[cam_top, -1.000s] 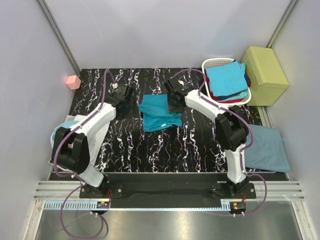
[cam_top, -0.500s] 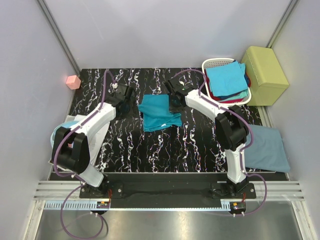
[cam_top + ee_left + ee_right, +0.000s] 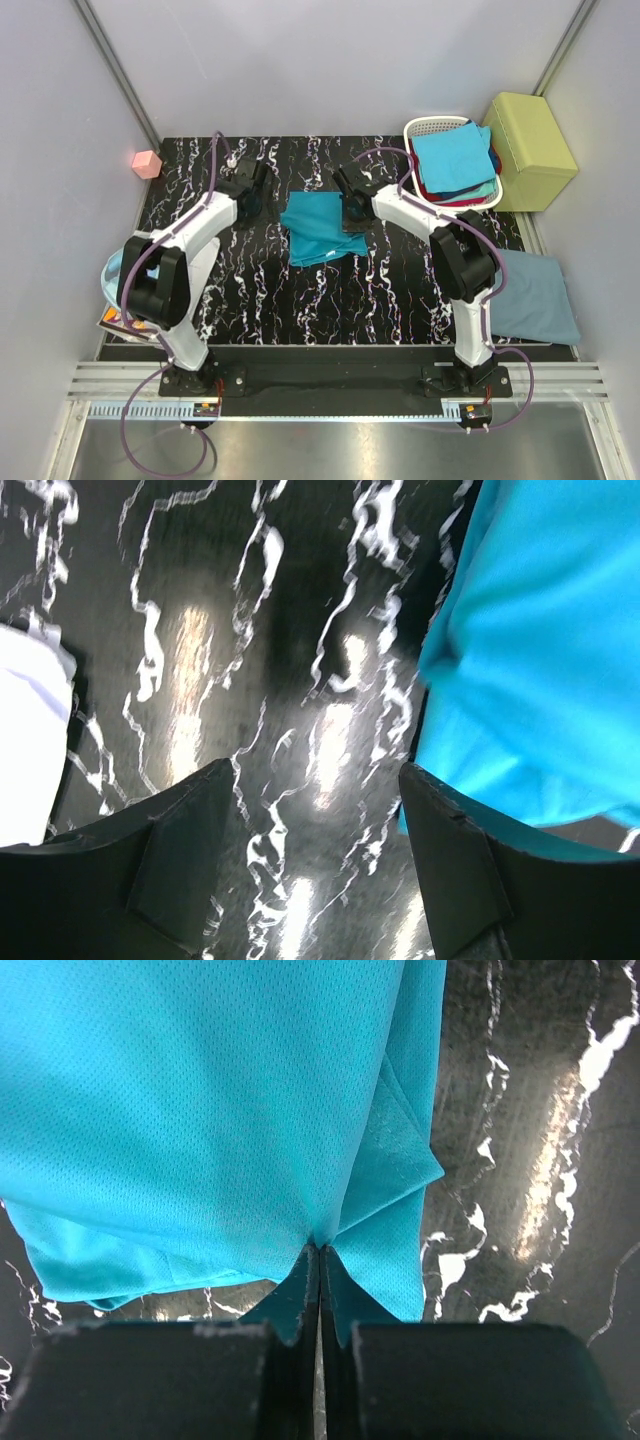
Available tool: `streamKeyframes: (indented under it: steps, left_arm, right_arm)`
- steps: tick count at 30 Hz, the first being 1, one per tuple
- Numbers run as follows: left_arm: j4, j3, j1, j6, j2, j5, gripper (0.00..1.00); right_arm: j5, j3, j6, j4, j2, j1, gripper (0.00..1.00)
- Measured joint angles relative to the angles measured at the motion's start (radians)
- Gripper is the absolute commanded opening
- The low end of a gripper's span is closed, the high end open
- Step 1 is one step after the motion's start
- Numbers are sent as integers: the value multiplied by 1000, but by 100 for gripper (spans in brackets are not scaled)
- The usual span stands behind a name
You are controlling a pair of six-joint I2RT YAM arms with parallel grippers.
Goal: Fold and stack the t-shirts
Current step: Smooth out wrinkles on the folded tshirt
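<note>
Since right hand point(image 3: 318, 1258) shut, teal t-shirt point(image 3: 200, 1110) pinched

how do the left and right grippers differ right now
The left gripper is open; the right gripper is shut. The left gripper holds nothing and hangs over the table beside the teal t-shirt; the right gripper pinches that shirt's edge. Both sit at the shirt, one on each side.
</note>
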Motion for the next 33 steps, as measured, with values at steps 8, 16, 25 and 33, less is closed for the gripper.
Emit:
streamKeyframes:
  steps: [8,16,25,33]
  left_arm:
    - [16,178,11,-4,166,35,47]
    - [32,226,11,-29,284,131,39]
    - [45,246,11,-31,291,160,29]
    - [53,259,2,-35,291,177,14]
  right_arm:
    - [6,-26,0,0,-70,-1,0]
    - [6,-26,0,0,-77,-4,0]
    - [6,-26,-1,-1,-77,-5,0]
    - [8,-26,-2,-2,-83,-5,0]
